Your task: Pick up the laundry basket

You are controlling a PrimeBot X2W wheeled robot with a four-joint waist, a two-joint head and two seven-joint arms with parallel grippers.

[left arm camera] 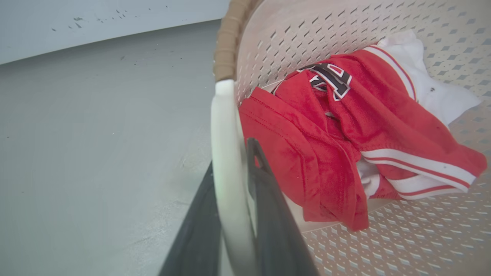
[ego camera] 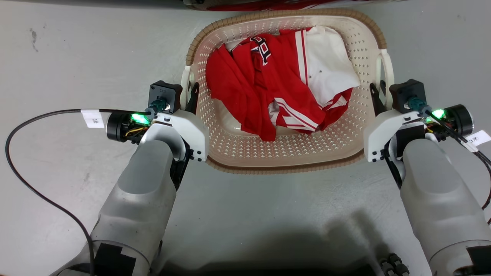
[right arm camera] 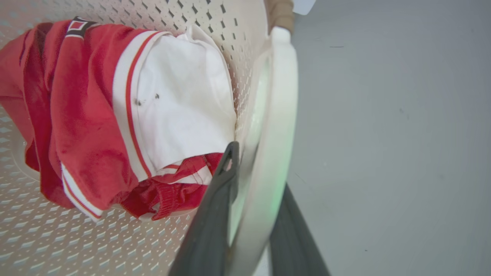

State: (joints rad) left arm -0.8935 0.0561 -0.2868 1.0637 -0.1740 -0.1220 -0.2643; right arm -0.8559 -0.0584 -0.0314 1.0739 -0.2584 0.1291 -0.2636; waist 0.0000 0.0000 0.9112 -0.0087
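1. Squarely ahead of the robot in the head view, the laundry basket [ego camera: 285, 168] sits over the grey floor [ego camera: 76, 50], between the two pale forearms.
2. Its cream perforated walls carry a brown woven-look rim, and a white loop stands out on each side.
3. Inside lies a red garment [ego camera: 245, 84] with white stripes and black lettering, with a white garment [ego camera: 330, 65] heaped towards the robot's right.
4. The left gripper [ego camera: 190, 92] is at the left handle [ego camera: 185, 80]. In the left wrist view the left gripper [left arm camera: 230, 168] has one dark finger outside the white loop [left arm camera: 224, 115] and one inside it, both pressed against it, so it pinches the handle.
5. The right gripper [ego camera: 378, 92] is at the right handle [ego camera: 388, 69]. In the right wrist view the right gripper [right arm camera: 259, 168] also straddles its loop [right arm camera: 282, 96], one finger on the clothes side and one on the floor side, closed on the plastic.
6. Whether the basket's base touches the floor cannot be told.
7. A black cable [ego camera: 23, 126] loops over the floor beside the left arm, and green lights glow on both wrists.
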